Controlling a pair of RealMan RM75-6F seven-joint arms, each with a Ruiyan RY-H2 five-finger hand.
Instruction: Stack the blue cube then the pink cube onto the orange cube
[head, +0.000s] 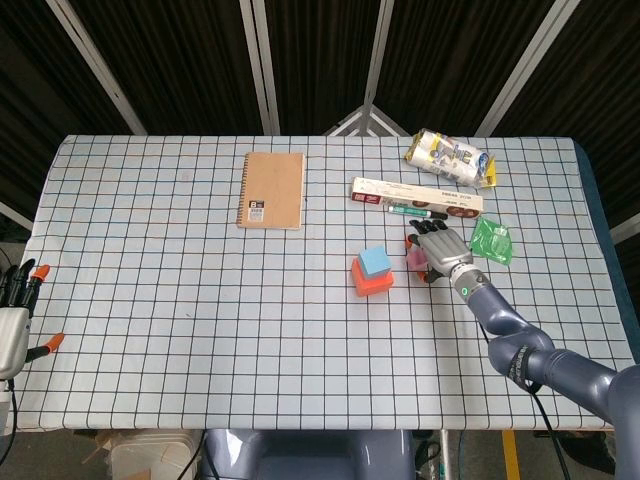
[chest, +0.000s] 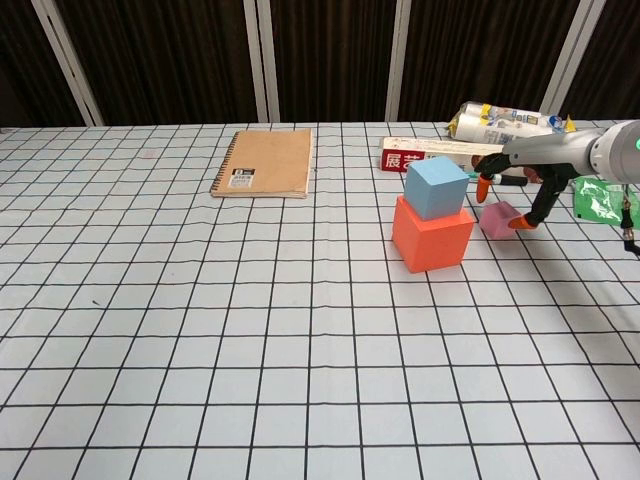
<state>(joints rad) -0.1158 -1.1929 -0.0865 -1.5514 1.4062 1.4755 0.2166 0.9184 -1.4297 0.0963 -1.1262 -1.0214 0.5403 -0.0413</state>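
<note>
The blue cube (head: 375, 261) (chest: 436, 187) sits on top of the orange cube (head: 370, 281) (chest: 432, 241) near the middle of the table. Just right of that stack, the small pink cube (head: 415, 258) (chest: 497, 220) rests on the cloth. My right hand (head: 441, 251) (chest: 545, 160) reaches over it from the right, with orange fingertips (chest: 519, 222) on either side of the cube and close to it. I see no firm grip on it. My left hand (head: 12, 312) hangs at the table's left edge, fingers apart and holding nothing.
A brown notebook (head: 272, 190) (chest: 264, 162) lies at the back left. Behind the cubes are a long red-and-white box (head: 416, 196) (chest: 440, 152), a pen (head: 410, 210) and a snack bag (head: 450, 157) (chest: 495, 118). A green packet (head: 491, 240) (chest: 600, 198) lies right of my hand.
</note>
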